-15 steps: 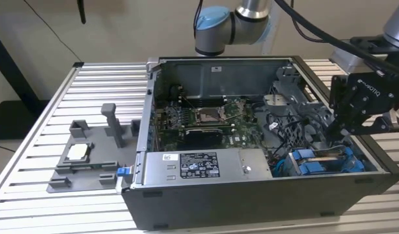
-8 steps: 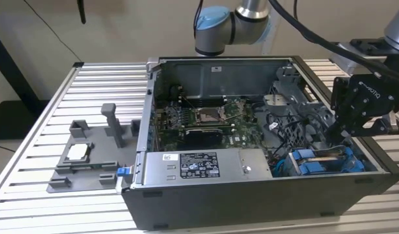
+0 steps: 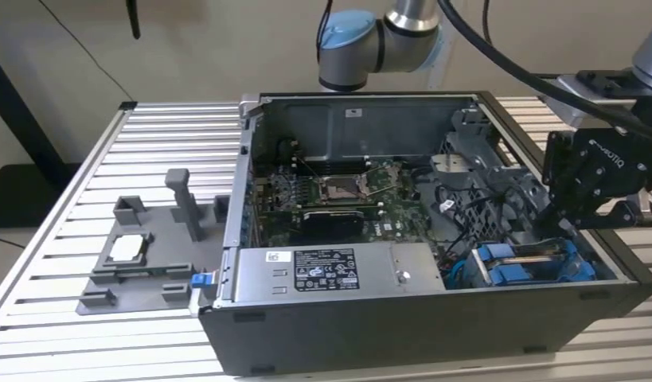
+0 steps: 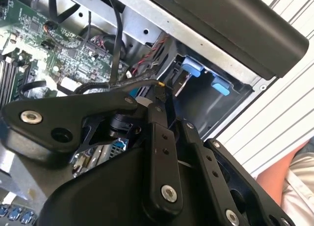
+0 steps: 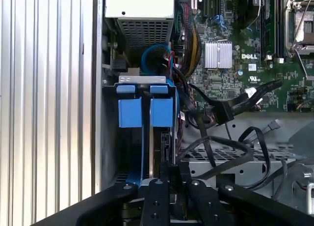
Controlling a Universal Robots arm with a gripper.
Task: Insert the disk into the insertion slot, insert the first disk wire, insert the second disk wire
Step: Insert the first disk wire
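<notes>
**Open computer case on the counter: pincer at the drive bay**

1. Nearest you in the exterior view is the labelled grey power-supply box (image 3: 326,274). It lies along the front wall of the open computer case (image 3: 411,338), which stands on the slatted metal counter (image 3: 49,318).
2. A grey fixture (image 3: 145,267) sits on the counter just beside the case, on the exterior view's left.
3. The insertion slot (image 5: 142,80) is in the case's front corner on the exterior view's right, next to the power-supply box. It is one bay of a metal cage with blue fittings.
4. The disk (image 5: 163,113) stands on edge in that slot, and you see the blue tabs of its carrier in the first wrist view.
5. The pincer (image 5: 167,169) hangs just beside the slot. It is clenched, with its tips holding a black cable. They do not grip the disk.
6. Loose black cables (image 5: 221,142) loop just beside the cage, with a black connector (image 5: 223,110) among them.
7. The green motherboard (image 3: 347,195) lies flat on the case floor, farther in.
8. Farthest from you, the arm (image 3: 373,44) shows a grey and blue joint behind the case's rear wall.
</notes>
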